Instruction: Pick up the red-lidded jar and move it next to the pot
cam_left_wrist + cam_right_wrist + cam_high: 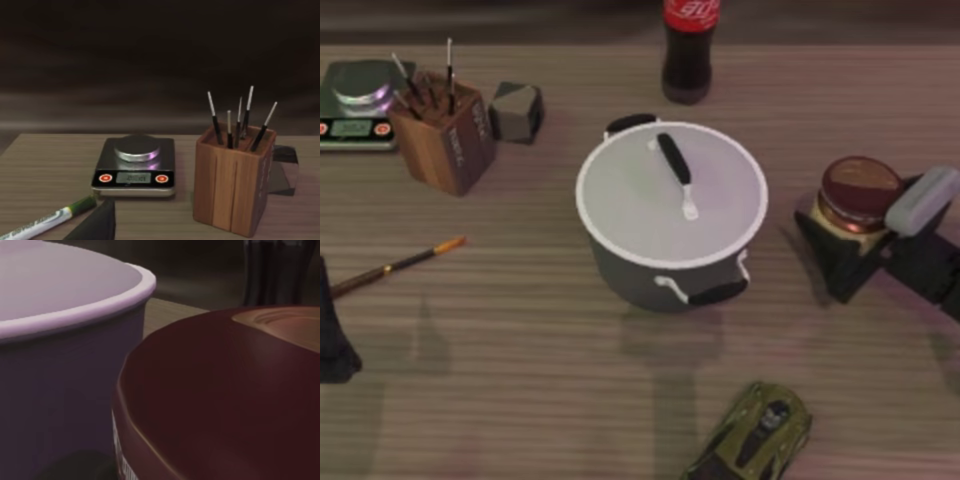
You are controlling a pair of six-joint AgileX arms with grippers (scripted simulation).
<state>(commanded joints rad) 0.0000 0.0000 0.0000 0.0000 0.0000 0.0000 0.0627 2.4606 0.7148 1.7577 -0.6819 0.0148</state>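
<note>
1. Filling the right wrist view, the dark red-brown lid of the red-lidded jar (225,395) sits closest to the lens, with the pot (60,340) and its pale rim just behind it.
2. From above, the red-lidded jar (857,196) is to the right of the pot (670,215), near it but apart, with a strip of bare table between them.
3. My right gripper (850,235) is clamped around the jar; dark fingers show below and beside it.
4. The jar looks upright, lid facing up and long axis vertical; whether it rests on the table or is lifted I cannot tell.
5. Open room lies in front of the pot and across the lower left of the table (520,380), a striped wood-grain surface.
6. A green toy car (755,435) sits at the lower edge, well apart from the jar.
7. A cola bottle (688,50) stands at the far edge, just behind the pot.
8. At the upper left are a kitchen scale (360,105), a wooden holder (445,135) with sticks, and a grey block (516,112).
9. A marker (400,265) lies on the left side.
10. My left gripper (335,335) is parked at the left edge; its fingers' state cannot be told.
11. Beyond the table the room is dark.
</note>
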